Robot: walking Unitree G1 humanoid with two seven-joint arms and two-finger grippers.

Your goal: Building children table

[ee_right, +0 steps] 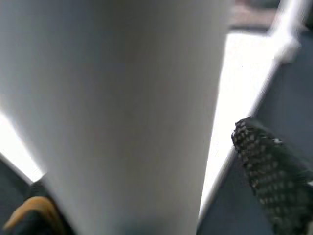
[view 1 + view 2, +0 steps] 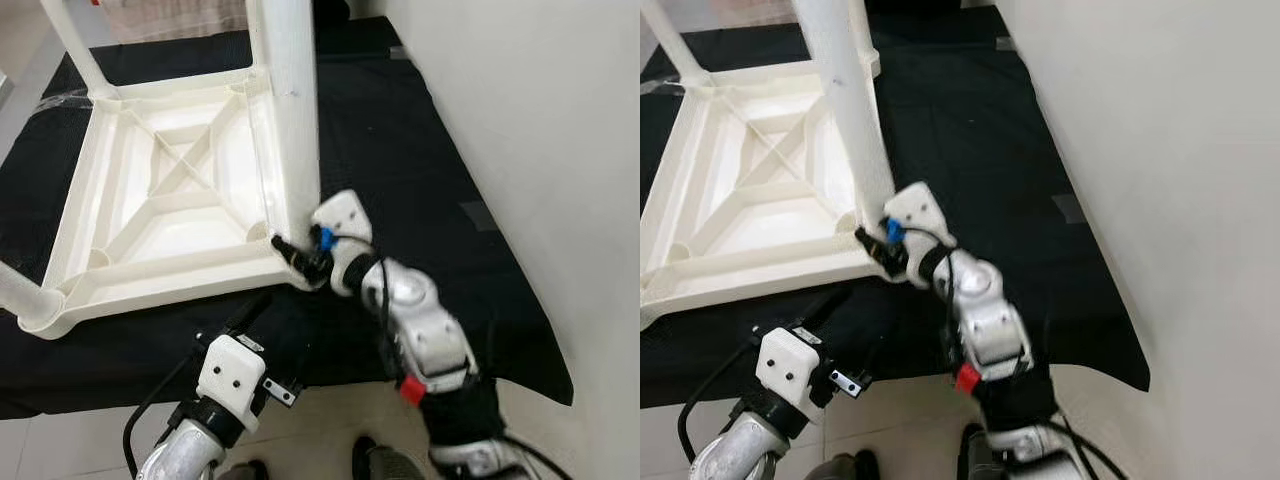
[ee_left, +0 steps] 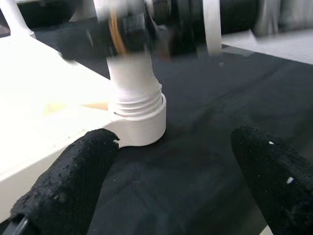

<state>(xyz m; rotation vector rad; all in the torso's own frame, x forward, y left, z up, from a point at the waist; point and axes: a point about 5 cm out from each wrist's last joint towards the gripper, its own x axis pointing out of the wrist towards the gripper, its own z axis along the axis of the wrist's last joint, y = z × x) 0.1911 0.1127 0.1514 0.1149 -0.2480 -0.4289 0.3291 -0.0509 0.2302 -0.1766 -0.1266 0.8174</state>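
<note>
A white plastic children's table (image 2: 100, 255) lies upside down on a black cloth. One white leg (image 2: 290, 100) stands upright in its near right corner socket (image 3: 139, 122). My right gripper (image 2: 300, 258) is at the foot of that leg, open around it; the leg (image 1: 122, 98) looms close in the right wrist view, with one black finger (image 1: 269, 181) beside it. My left gripper (image 3: 171, 186) hovers low over the cloth just in front of the same corner, open with nothing between its fingers (image 3: 73, 181).
Three more legs stand in the table, at the far left corner (image 2: 70, 40), the near left corner (image 2: 15, 290) and the far right corner. The black cloth (image 2: 420, 150) runs right up to a pale wall (image 2: 540, 120). Tiled floor (image 2: 320, 430) lies before the cloth's front edge.
</note>
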